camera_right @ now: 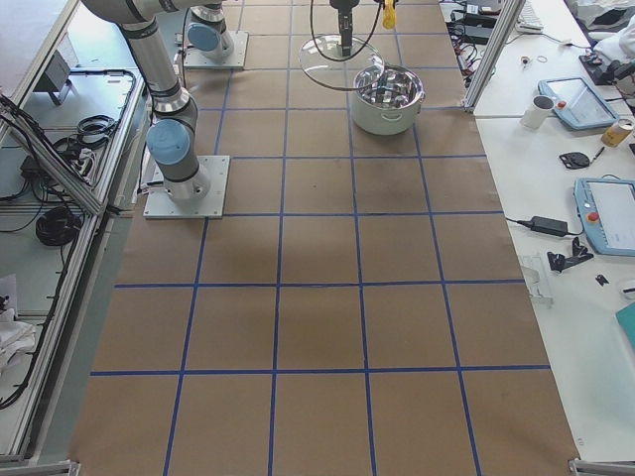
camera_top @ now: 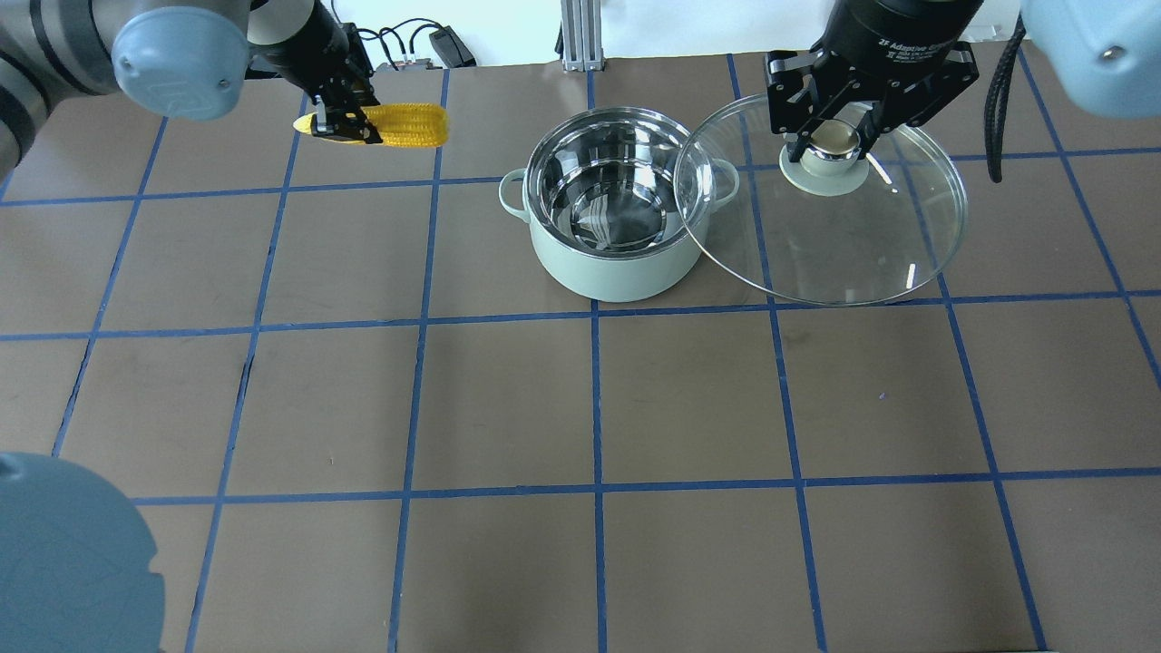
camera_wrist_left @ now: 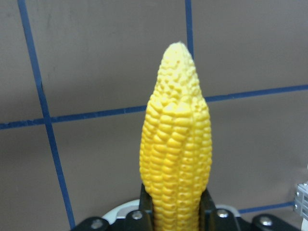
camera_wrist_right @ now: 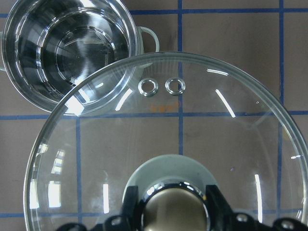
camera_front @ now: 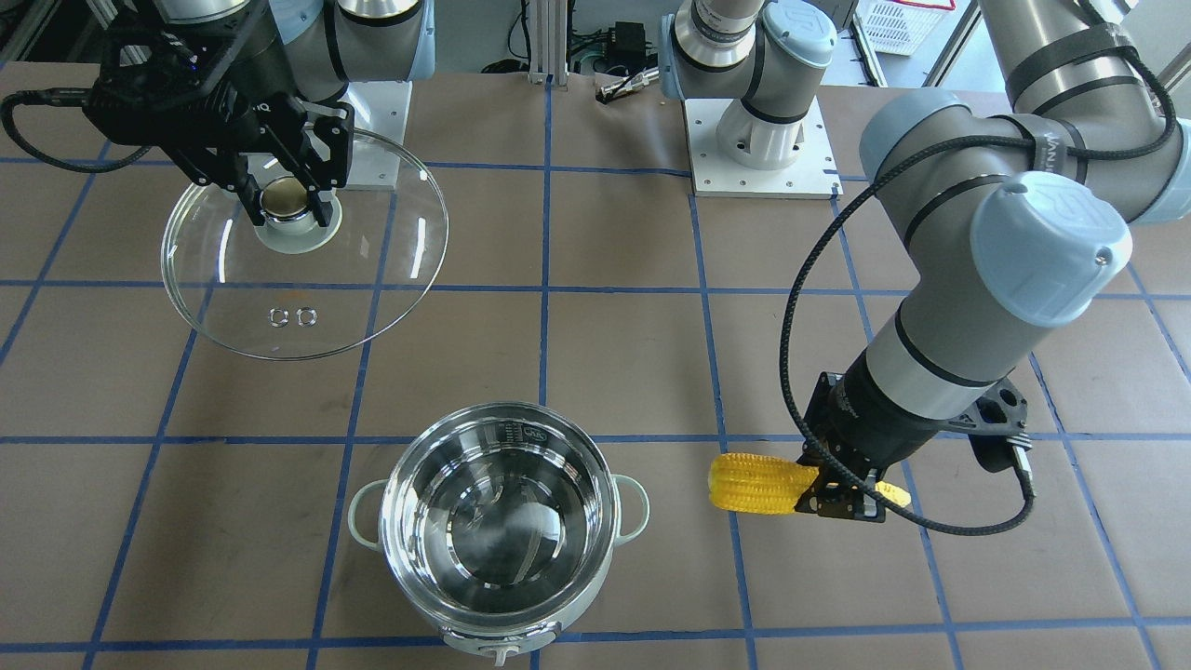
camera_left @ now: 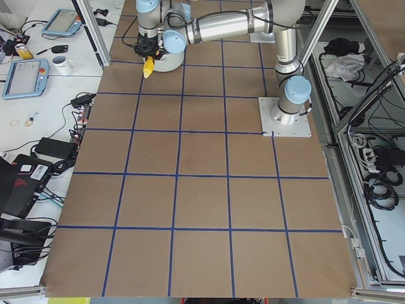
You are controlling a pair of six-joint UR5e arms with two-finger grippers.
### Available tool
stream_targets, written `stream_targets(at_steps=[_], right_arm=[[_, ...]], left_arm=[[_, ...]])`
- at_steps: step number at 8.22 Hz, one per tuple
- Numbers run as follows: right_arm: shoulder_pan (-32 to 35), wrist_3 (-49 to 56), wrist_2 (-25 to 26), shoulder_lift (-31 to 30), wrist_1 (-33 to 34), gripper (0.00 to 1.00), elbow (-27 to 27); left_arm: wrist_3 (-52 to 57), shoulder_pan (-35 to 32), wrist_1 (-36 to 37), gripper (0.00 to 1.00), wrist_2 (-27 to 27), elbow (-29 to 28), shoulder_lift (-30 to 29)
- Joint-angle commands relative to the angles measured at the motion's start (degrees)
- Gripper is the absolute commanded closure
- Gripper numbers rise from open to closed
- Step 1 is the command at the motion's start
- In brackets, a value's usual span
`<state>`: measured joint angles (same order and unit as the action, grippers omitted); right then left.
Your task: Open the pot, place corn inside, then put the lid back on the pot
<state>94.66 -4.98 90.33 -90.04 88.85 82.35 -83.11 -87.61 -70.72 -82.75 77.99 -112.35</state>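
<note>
The mint-green steel pot stands open and empty on the table. My right gripper is shut on the gold-beige knob of the glass lid and holds it in the air beside the pot, its edge overlapping the pot's rim in the overhead view. My left gripper is shut on the yellow corn, held level above the table on the pot's other side. The pot also shows in the right wrist view.
Both arm bases stand on white plates at the robot's side of the table. The brown table carries a blue tape grid. Desks with tablets, cables and a mug lie beyond the far table edge.
</note>
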Motion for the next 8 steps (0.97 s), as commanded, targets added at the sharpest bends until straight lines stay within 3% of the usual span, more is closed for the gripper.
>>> stream_targets(at_steps=[1,8], right_arm=[[0.0,0.1,-0.1,0.0,-0.1,0.92,0.0],[0.0,0.3,-0.2,0.0,-0.2,0.92,0.0]], left_arm=[[-6.9,-8.0,1.7,1.0,-0.3,-4.4,-3.0],[-15.9,-19.2,9.6,1.0,-1.7,-6.2,-11.0]])
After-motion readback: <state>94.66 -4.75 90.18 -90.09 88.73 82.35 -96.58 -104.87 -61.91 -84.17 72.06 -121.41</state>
